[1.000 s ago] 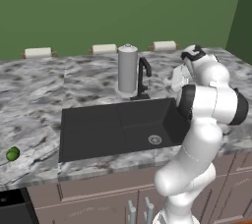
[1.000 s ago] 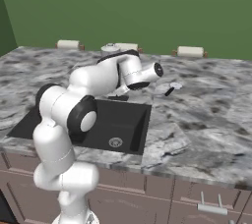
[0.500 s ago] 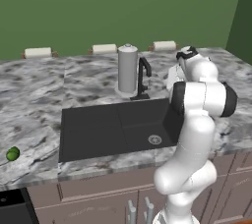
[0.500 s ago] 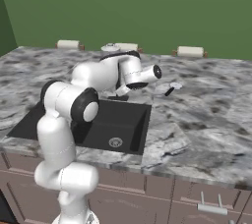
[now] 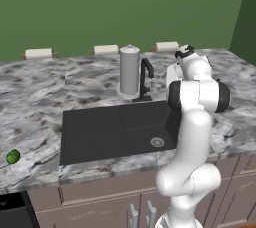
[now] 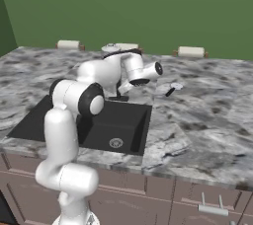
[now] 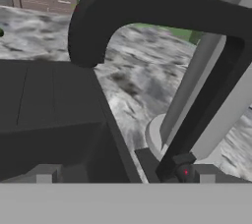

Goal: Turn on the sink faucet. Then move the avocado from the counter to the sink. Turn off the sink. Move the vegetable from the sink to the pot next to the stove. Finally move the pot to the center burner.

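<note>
The sink faucet [image 7: 147, 7] fills the hand view at close range, its black curved spout arching overhead and its stem [image 7: 211, 105] running down to a base with a small red-dotted lever [image 7: 184, 171]. My gripper [image 7: 123, 176] stands open just in front of that base, touching nothing. From the left base view the faucet [image 5: 145, 79] stands behind the black sink [image 5: 100, 137], with my hand [image 5: 186, 56] just to its right. No water shows. The avocado [image 5: 13, 157] lies on the counter [image 5: 35, 97] far left of the sink. The pot is out of view.
A tall grey canister [image 5: 129, 69] stands right beside the faucet, and its disc foot [image 7: 155, 134] is near the faucet's base. A small dark-handled utensil [image 6: 170, 89] lies on the counter right of the sink. Three pale rolls [image 5: 106, 49] line the back wall.
My hand has edged left toward the faucet while the elbow swung in over the sink's right edge. The jaws stayed open. Nothing else moved.
</note>
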